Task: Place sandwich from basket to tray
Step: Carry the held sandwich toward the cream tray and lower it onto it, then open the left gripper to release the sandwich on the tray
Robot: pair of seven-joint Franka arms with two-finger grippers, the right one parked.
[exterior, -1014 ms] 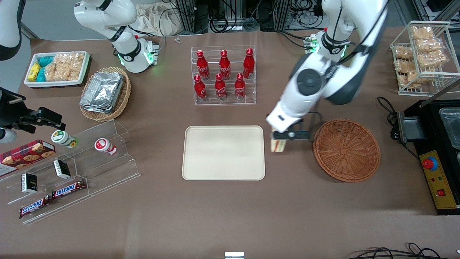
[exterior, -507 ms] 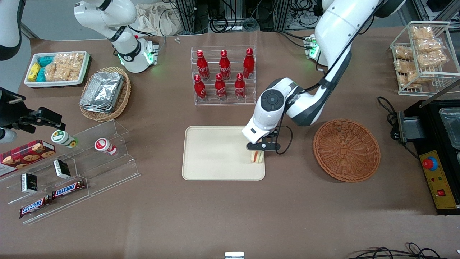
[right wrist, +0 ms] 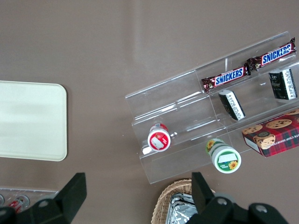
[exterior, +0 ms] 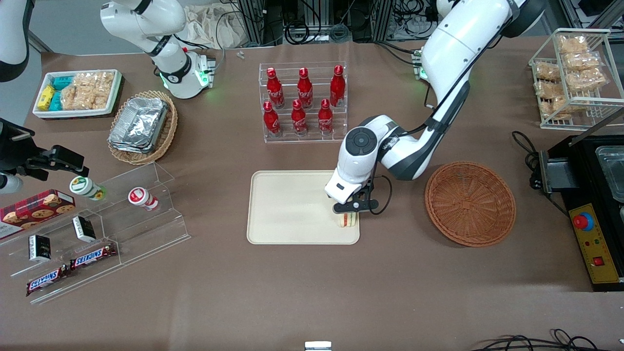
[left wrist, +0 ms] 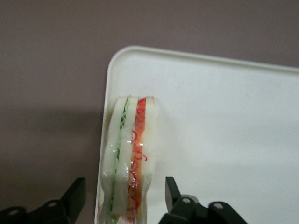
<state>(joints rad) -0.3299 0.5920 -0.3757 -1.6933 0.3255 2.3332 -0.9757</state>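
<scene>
The sandwich point(exterior: 348, 220) stands on edge in the tray point(exterior: 292, 204), at the corner nearest the front camera and toward the basket point(exterior: 470, 203). In the left wrist view the sandwich point(left wrist: 131, 158) shows white bread with green and red layers and sits right along the tray's rim point(left wrist: 105, 140). My left gripper point(exterior: 350, 211) is directly above it. It is open: the two black fingers point(left wrist: 74, 198) stand on either side of the sandwich with a small gap on each side. The reddish-brown basket is empty, beside the tray toward the working arm's end.
A clear rack of red bottles point(exterior: 303, 102) stands farther from the camera than the tray. A clear stepped shelf with snacks point(exterior: 97, 229), a tan basket of foil containers point(exterior: 141, 126) and a white snack bin point(exterior: 78, 92) lie toward the parked arm's end. A wire rack point(exterior: 575, 78) and a black appliance point(exterior: 594, 204) lie toward the working arm's.
My left gripper carried the sandwich from between basket and tray over the tray's corner and came lower. The sandwich now rests on the tray with the fingers apart from it.
</scene>
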